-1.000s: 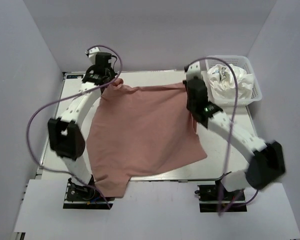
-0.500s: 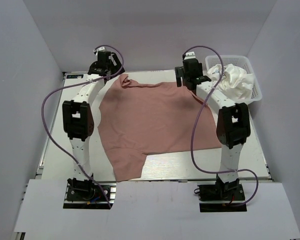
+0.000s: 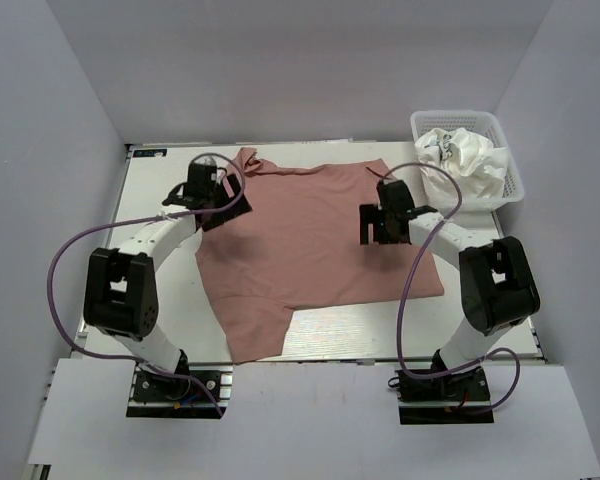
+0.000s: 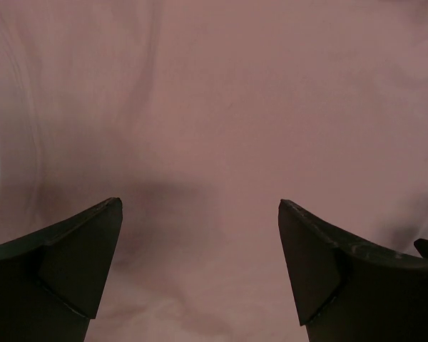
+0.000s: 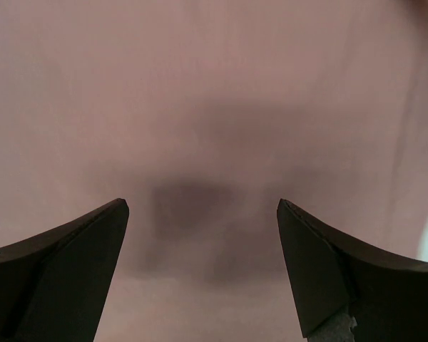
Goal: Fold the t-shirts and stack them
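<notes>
A dusty pink t-shirt (image 3: 305, 240) lies spread over the white table (image 3: 155, 185), one corner hanging off the near edge. Pink cloth (image 4: 221, 114) fills the left wrist view and pink cloth (image 5: 214, 92) fills the right wrist view. My left gripper (image 3: 223, 205) hovers over the shirt's far left part, open, with nothing between its fingers. My right gripper (image 3: 373, 224) hovers over the shirt's right part, also open and empty. Crumpled white t-shirts (image 3: 467, 160) with dark print sit in the basket.
A white plastic mesh basket (image 3: 516, 182) stands at the table's far right corner. Purple cables loop from both arms. Grey walls close in the table on the left, back and right.
Both grippers let go of the pink shirt's far edge and opened. The shirt dropped flat on the table. Both arms drew back toward the near side, over the cloth.
</notes>
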Robot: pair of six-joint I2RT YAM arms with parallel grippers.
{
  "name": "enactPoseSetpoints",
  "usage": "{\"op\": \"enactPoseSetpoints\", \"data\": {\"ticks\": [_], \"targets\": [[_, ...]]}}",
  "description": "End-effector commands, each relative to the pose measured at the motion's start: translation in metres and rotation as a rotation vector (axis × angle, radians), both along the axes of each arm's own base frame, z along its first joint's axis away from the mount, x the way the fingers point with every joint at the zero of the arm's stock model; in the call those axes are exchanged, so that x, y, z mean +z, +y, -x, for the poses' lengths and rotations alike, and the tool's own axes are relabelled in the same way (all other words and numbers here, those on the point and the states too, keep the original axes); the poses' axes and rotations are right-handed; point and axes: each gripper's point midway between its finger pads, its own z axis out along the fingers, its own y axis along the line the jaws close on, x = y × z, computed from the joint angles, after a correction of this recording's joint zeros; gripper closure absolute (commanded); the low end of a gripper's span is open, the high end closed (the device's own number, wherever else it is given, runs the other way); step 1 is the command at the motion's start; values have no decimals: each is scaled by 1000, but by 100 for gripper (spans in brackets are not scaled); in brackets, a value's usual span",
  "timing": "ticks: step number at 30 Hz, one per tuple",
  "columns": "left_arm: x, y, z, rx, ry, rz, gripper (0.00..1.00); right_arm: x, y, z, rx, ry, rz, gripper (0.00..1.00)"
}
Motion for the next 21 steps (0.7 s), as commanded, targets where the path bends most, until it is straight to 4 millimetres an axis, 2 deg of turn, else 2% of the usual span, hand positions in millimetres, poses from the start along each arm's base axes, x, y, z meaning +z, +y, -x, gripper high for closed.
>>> {"op": "enactPoseSetpoints", "data": {"ticks": [1,3,4,5,6,7,8,9,10,12,13,14,16,17,18,19,20,21], "targets": [[-27,-21,19,-56,64,85,0,-10,12,28,-27,50,-122,10],[-50,-18,32,-53,123,73,0,-25,11,45,-27,96,-129,10],[-60,-17,37,-44,151,75,0,-24,11,48,-34,89,-138,10],[-66,-16,42,-43,169,71,0,-40,6,64,-39,130,-126,10],[-79,-13,53,-41,203,64,0,-43,9,70,-33,144,-133,10],[-83,-12,59,-41,216,61,0,-43,9,76,-32,149,-137,10],[-92,-10,69,-31,249,62,0,-56,5,93,-48,193,-132,10],[-102,-4,85,-8,297,48,0,-60,8,103,-37,210,-129,10],[-105,3,92,15,309,19,0,-54,10,105,-35,189,-143,10],[-120,16,124,74,406,-9,0,-71,10,137,-1,244,-127,10],[-122,15,135,65,428,-1,0,-64,13,142,12,225,-143,10],[-126,17,158,84,454,21,0,-74,12,162,3,270,-138,10],[-128,18,183,100,480,54,0,-68,21,185,35,269,-165,10],[-128,22,207,139,513,71,0,-66,19,197,18,280,-179,10],[-135,27,221,168,563,54,0,-69,19,206,25,305,-172,10],[-120,31,221,195,506,65,0,-56,30,215,64,273,-211,10],[-112,34,224,217,487,63,0,-53,28,221,63,286,-204,10],[-107,41,235,240,499,43,0,-45,29,227,62,280,-216,10]]}}
